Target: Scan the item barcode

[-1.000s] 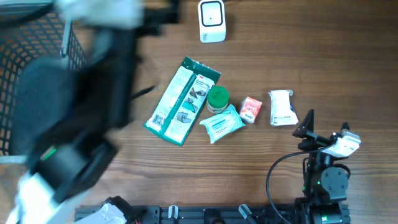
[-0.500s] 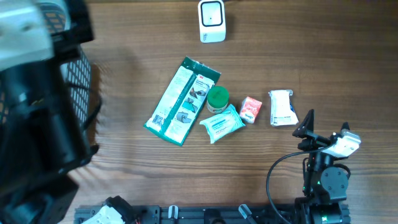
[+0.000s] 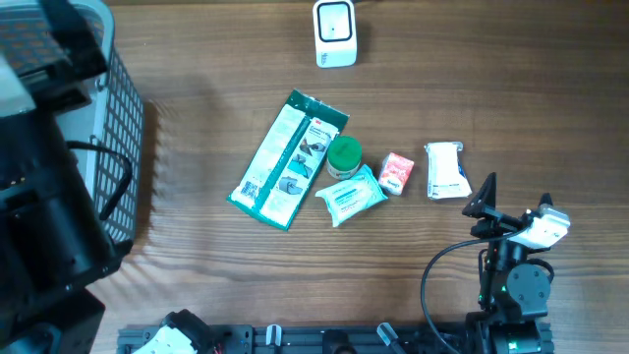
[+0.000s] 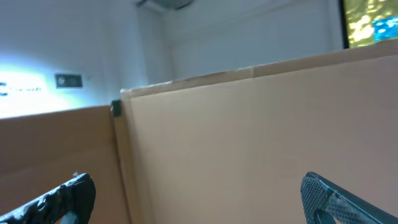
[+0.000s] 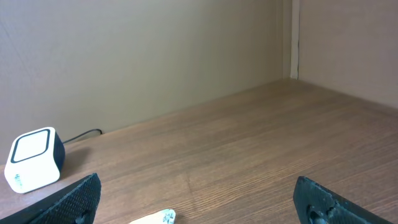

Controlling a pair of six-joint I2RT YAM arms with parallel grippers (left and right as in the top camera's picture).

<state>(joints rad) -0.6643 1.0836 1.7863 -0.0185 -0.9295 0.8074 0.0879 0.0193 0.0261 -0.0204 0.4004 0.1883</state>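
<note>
With the black left arm (image 3: 39,226) being swung back over the grey-blue plastic basket (image 3: 126,157), the left pincer (image 4: 199,199) and right pincer (image 5: 199,205) are being held apart and empty, the long green-and-white flat packet (image 3: 286,159) being left unscanned on the wooden tabletop (image 3: 226,285), well apart from the white cube-shaped scanner (image 3: 335,32).

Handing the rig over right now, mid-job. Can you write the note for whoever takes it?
Left gripper: open, empty, raised at the table's left by the plastic basket.
Right gripper: open, empty, at the near right.
Scanner: far edge, middle.
Items mid-table: long green package, green-lidded tub, wipes pack, small red packet, white packet.
Done: nothing is in hand or at the scanner.
Left: pick an item, show its barcode to the scanner.
</note>
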